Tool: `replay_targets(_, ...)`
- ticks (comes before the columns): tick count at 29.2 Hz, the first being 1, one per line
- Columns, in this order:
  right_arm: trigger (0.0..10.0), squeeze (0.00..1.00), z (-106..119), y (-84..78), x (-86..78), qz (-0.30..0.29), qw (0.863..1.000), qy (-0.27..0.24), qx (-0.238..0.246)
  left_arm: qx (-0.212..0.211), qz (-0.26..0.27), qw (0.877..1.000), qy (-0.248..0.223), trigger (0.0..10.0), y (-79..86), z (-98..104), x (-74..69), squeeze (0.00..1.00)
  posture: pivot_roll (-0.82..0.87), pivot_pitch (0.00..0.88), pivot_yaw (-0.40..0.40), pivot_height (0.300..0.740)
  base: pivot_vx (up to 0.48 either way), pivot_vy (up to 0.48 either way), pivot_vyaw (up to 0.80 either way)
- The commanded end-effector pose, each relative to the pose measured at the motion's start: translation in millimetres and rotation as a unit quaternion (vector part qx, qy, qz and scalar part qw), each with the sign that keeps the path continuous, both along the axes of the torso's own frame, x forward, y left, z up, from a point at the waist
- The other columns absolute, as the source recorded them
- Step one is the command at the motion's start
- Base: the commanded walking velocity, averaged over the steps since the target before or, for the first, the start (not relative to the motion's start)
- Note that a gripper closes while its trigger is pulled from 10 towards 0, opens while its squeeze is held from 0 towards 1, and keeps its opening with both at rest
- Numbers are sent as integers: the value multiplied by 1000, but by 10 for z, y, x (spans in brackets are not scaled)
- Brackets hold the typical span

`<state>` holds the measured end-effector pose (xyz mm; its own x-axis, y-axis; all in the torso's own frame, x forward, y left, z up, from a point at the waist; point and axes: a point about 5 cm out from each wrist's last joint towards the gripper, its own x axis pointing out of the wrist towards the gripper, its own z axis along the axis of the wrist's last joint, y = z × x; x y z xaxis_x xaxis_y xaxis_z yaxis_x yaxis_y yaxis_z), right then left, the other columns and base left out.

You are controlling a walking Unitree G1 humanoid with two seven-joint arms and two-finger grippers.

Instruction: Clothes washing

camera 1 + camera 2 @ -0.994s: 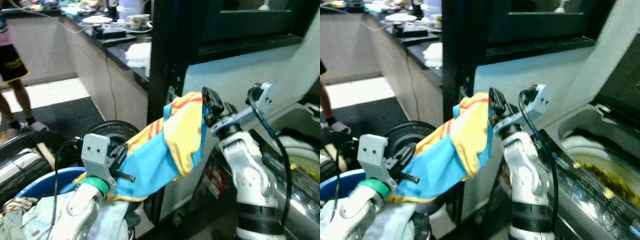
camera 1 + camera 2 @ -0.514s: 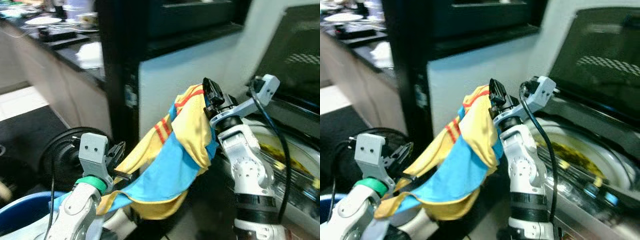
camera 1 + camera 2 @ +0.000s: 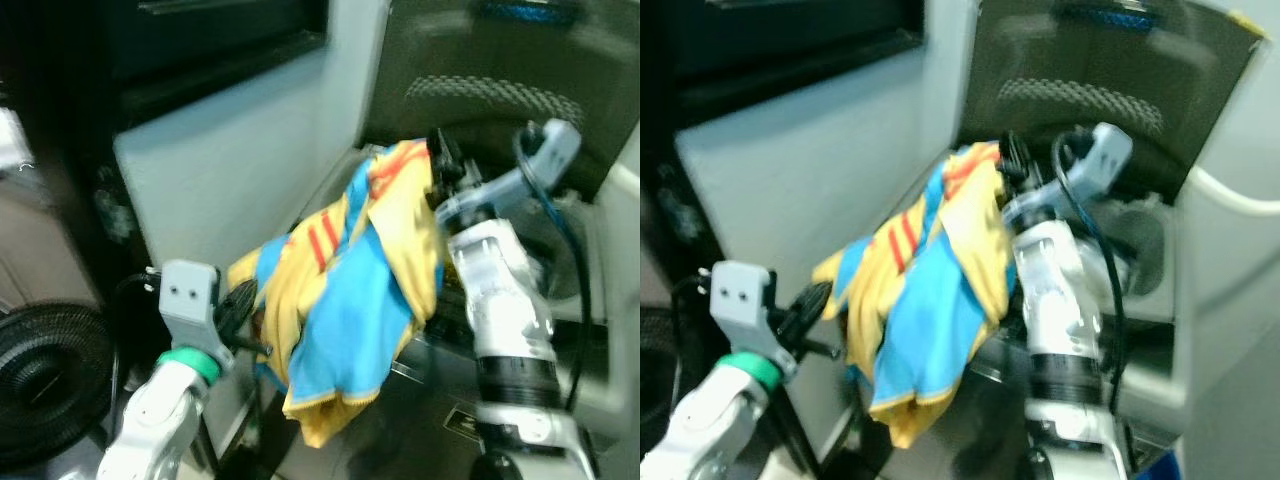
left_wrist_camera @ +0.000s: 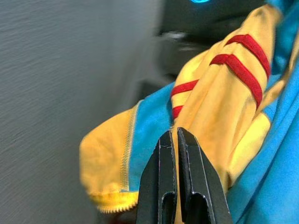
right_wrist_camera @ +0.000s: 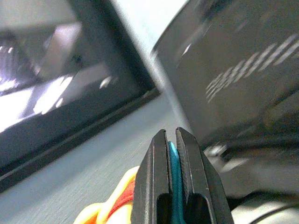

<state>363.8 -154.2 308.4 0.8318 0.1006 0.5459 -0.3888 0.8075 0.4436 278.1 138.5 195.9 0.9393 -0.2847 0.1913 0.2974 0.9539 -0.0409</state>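
Observation:
A yellow and blue garment (image 3: pixel 345 300) with red stripes hangs stretched between my two grippers. My right gripper (image 3: pixel 441 165) is shut on its upper end, raised in front of the washing machine's dark open lid (image 3: pixel 500 90). In the right wrist view a strip of blue fabric (image 5: pixel 173 161) sits pinched between the fingers. My left gripper (image 3: pixel 243 318) is lower and to the left, shut on the garment's yellow edge (image 4: pixel 219 102). The garment's lower hem dangles over the machine's front.
A pale grey wall panel (image 3: pixel 220 180) and a dark window frame (image 3: pixel 200 60) stand behind the left arm. A black fan (image 3: pixel 40 370) sits low at the left. A pale wall rises at the right.
The camera has swung right: the counter, person and blue basket have left the view and the washer's lid now stands behind the garment. Both grippers still hold the garment.

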Motion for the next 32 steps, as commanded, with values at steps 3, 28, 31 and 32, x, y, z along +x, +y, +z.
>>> replay_targets(3,10000,0,140,-24,-12,-11,1000,-29,2,10,14,1000,2,10000,48,-19,6,0,24,10,11,740,0,0,-800)
replay_targets(28,10000,0,321,223,-20,23,997,-59,-38,-19,43,999,-2,10000,148,14,-11,0,23,9,-5,740,0,0,-800)
replay_targets(31,10000,0,329,242,-27,24,997,-62,-44,-22,41,999,-6,10000,146,21,-23,0,22,9,-6,740,0,0,-800)
replay_targets(32,10000,0,329,242,-27,24,997,-62,-44,-22,41,999,-6,10000,146,21,-23,0,22,9,-6,740,0,0,-800)
